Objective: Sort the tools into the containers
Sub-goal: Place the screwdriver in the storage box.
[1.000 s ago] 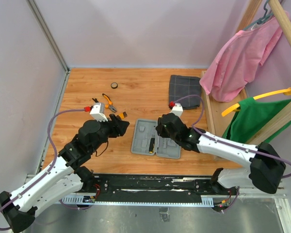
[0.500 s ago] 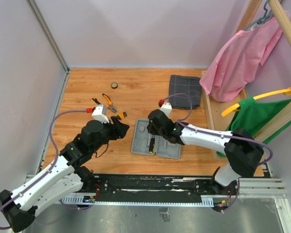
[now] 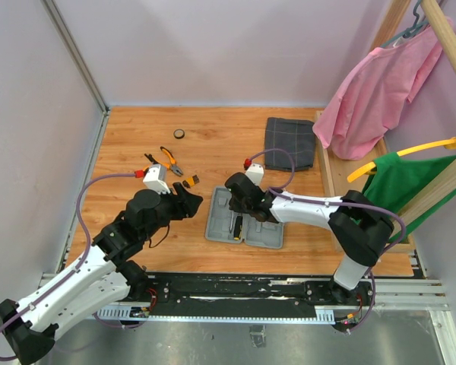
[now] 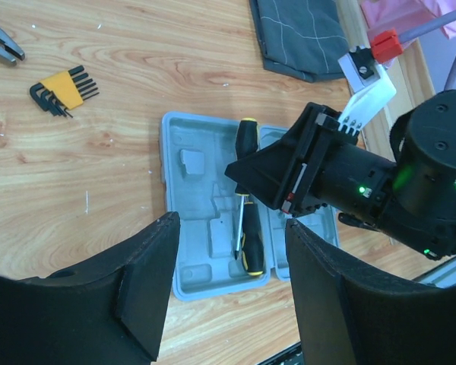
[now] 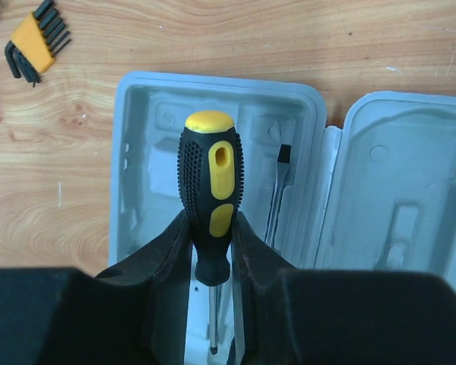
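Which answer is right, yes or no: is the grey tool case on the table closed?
No, the grey tool case lies open, both moulded halves facing up beneath the screwdriver held by the right gripper.

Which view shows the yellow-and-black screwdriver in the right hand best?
Right wrist: the yellow-and-black screwdriver fills the centre, handle clamped by the right hand. Left wrist shows its handle end beyond that hand; top external barely shows it.

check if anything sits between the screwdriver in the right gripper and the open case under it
Nothing visible does. The right gripper holds the screwdriver over the grey case, left half; the other screwdriver lies in a slot by the hinge, off to the side.
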Action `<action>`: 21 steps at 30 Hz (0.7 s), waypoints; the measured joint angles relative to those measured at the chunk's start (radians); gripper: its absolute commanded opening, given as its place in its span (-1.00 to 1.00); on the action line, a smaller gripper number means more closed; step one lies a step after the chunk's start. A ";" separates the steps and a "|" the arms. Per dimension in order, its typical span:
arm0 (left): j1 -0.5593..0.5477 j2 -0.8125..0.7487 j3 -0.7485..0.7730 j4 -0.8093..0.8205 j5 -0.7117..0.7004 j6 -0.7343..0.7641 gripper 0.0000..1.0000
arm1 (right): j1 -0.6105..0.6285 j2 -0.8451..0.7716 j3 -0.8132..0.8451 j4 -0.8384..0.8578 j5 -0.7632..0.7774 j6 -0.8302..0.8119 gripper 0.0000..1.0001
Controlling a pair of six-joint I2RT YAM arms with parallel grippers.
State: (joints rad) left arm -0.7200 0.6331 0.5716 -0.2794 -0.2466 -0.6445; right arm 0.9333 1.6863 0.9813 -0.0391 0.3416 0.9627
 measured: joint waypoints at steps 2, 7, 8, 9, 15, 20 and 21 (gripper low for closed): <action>0.000 0.005 -0.001 0.003 0.004 -0.004 0.24 | -0.008 0.020 0.007 0.000 0.001 0.001 -0.93; 0.000 0.014 -0.003 0.009 0.013 -0.012 0.24 | -0.030 0.052 0.013 0.001 -0.001 0.002 -0.85; 0.000 0.014 -0.005 0.010 0.014 -0.014 0.24 | -0.034 0.054 0.013 0.003 0.000 0.002 -0.84; 0.000 0.014 -0.008 0.011 0.014 -0.016 0.24 | -0.039 0.056 0.017 0.003 0.000 0.002 -0.83; 0.000 0.014 -0.014 0.013 0.019 -0.023 0.24 | -0.049 0.071 0.026 0.018 -0.002 0.002 -0.57; 0.000 0.014 -0.014 0.014 0.022 -0.034 0.24 | -0.049 0.079 0.026 0.032 -0.018 0.002 -0.47; 0.000 0.014 -0.016 0.014 0.023 -0.035 0.24 | -0.049 0.081 0.026 0.032 -0.023 0.002 -0.46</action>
State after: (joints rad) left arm -0.7200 0.6468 0.5560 -0.2649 -0.2237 -0.6796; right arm 0.8845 1.7672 1.0073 -0.0074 0.3191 0.9649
